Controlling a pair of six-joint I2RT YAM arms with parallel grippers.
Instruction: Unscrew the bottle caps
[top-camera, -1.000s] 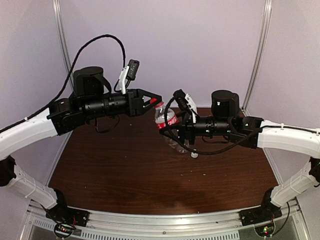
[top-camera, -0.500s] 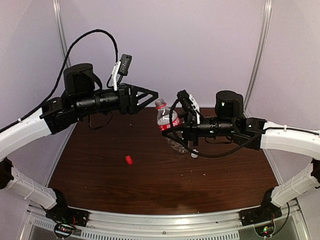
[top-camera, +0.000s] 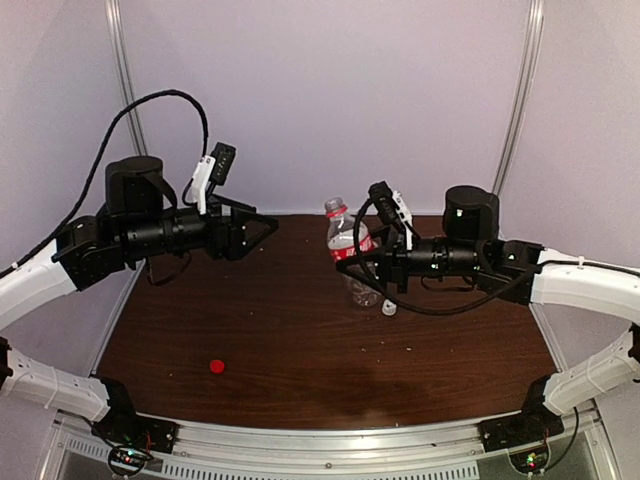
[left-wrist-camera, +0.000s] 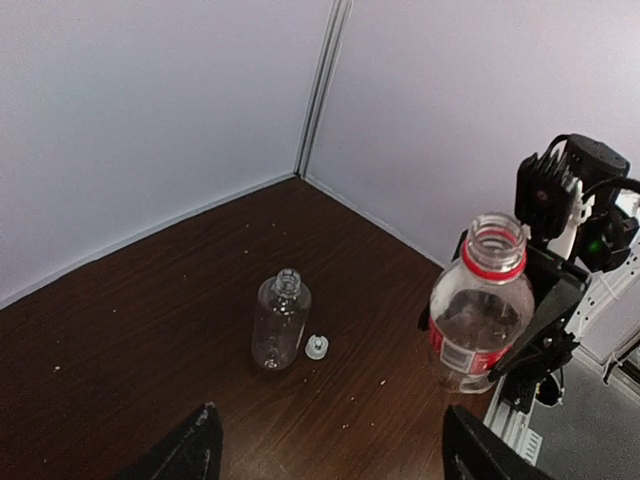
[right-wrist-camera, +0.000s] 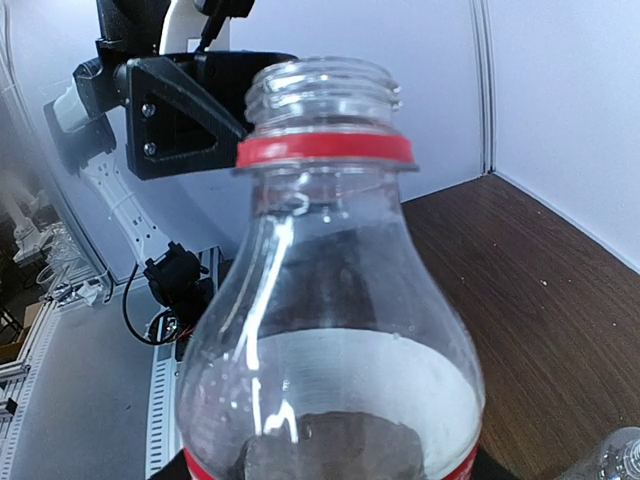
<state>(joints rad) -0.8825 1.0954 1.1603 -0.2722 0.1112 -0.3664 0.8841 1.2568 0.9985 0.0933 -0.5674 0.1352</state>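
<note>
Just beside the labelled bottle (left-wrist-camera: 478, 318), open-necked in the right hand's (top-camera: 350, 262) clamp, stands the uncapped plain bottle (left-wrist-camera: 281, 320) with its white cap (left-wrist-camera: 317, 347). The red cap (top-camera: 216, 366) lies well apart on the tabletop (top-camera: 300, 350). The left hand (top-camera: 264, 230) gapes wide, empty. Both caps look off, so nothing seems left.

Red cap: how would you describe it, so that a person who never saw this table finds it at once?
Start at the dark brown table. The red cap lies in its near left part, alone on bare wood. The white cap sits on the right beside a clear bottle, so the red colour and the lonely place set this one apart.
</note>
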